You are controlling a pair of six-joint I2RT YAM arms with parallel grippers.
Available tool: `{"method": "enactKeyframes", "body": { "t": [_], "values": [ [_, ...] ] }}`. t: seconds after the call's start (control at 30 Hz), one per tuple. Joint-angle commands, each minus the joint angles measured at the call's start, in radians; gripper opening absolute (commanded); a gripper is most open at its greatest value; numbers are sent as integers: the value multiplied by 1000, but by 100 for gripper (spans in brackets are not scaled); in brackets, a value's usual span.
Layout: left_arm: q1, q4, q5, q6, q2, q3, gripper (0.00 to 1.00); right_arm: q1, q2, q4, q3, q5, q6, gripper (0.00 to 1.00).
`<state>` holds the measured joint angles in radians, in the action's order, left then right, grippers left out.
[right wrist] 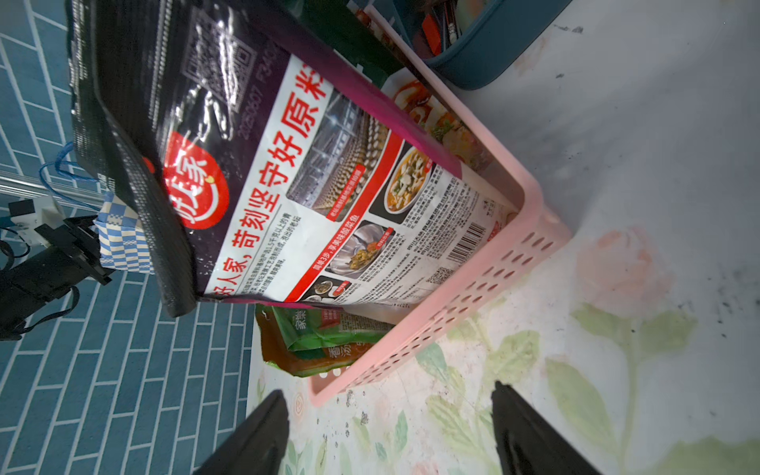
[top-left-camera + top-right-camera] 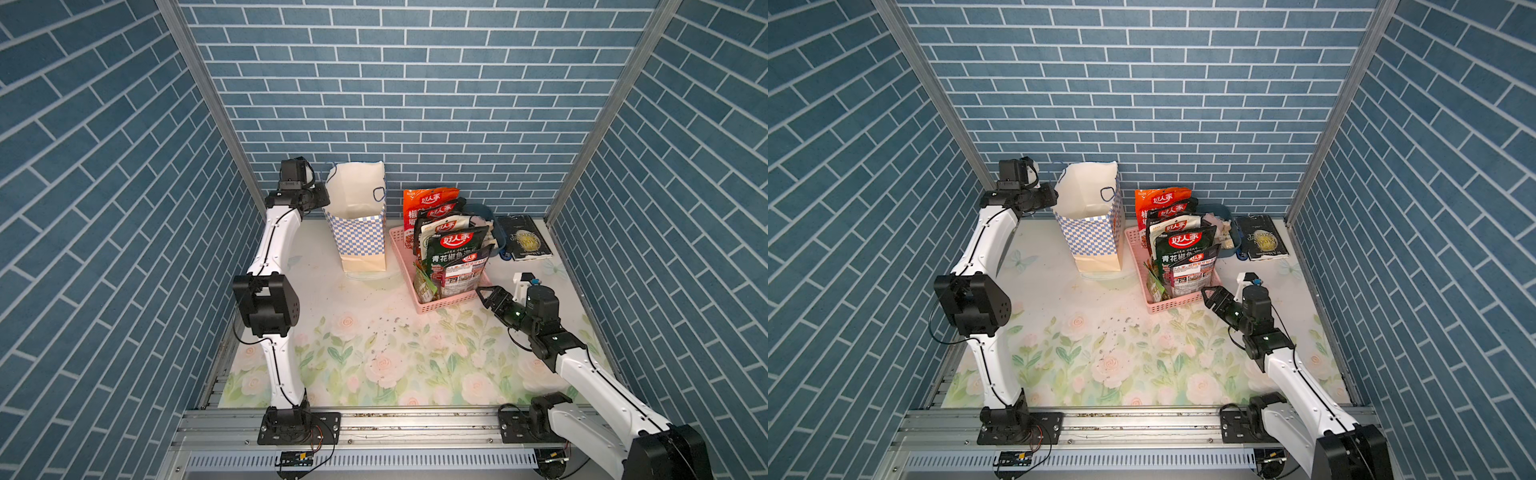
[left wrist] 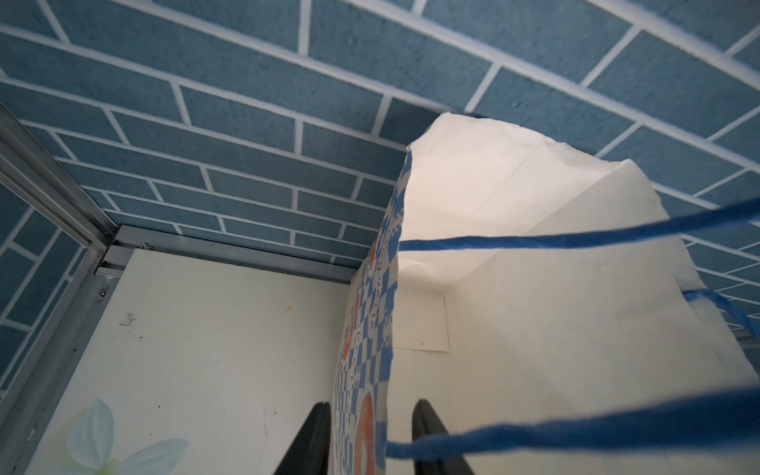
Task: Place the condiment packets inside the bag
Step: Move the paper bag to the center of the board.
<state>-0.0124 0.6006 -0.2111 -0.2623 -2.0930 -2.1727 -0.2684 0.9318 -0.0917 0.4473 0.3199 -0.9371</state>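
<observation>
Okay, bag point(image 2: 359, 232) upright, blue/wht chk, mouth open.

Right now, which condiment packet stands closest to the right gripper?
The black packet with the white printed panel, at the near end of the pink basket, facing the right gripper. Other packets stand behind or beside it.

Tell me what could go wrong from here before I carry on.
1. The left gripper straddles the wall of the bag, and a cord crosses in front of it; the cord could snag, and a pull may tip or crumple the tall bag.
2. The packets lean together upright in the basket; lifting the front one may drag its neighbours out or shift the basket.
3. The open right gripper sits low by the basket's corner and could strike its wall.
</observation>
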Motion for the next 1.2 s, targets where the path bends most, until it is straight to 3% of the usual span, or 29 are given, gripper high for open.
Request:
{"method": "enactKeyframes", "body": {
  "t": [0.0, 0.13, 0.37, 0.57, 0.9, 1.17],
  "values": [
    [6, 0, -35, 3, -2, -8, 38, -2, -11, 29, -12, -21, 16, 79],
    [9, 19, -19, 4, -14, -7, 37, -1, -11, 36, -2, -25, 17, 78],
    [9, 52, -14, 3, 11, -22, 2, 0, -15, 44, 1, -40, 17, 77],
    [9, 86, -30, 5, 138, 42, 0, -1, -11, 130, 73, -103, 85, 75],
    [9, 77, -124, -120, 563, 495, 0, -1, 17, 329, 260, -264, 269, 75],
    [12, 113, -211, -235, 947, 862, 0, -2, 73, 428, 424, -260, 371, 74]
  ]
}}
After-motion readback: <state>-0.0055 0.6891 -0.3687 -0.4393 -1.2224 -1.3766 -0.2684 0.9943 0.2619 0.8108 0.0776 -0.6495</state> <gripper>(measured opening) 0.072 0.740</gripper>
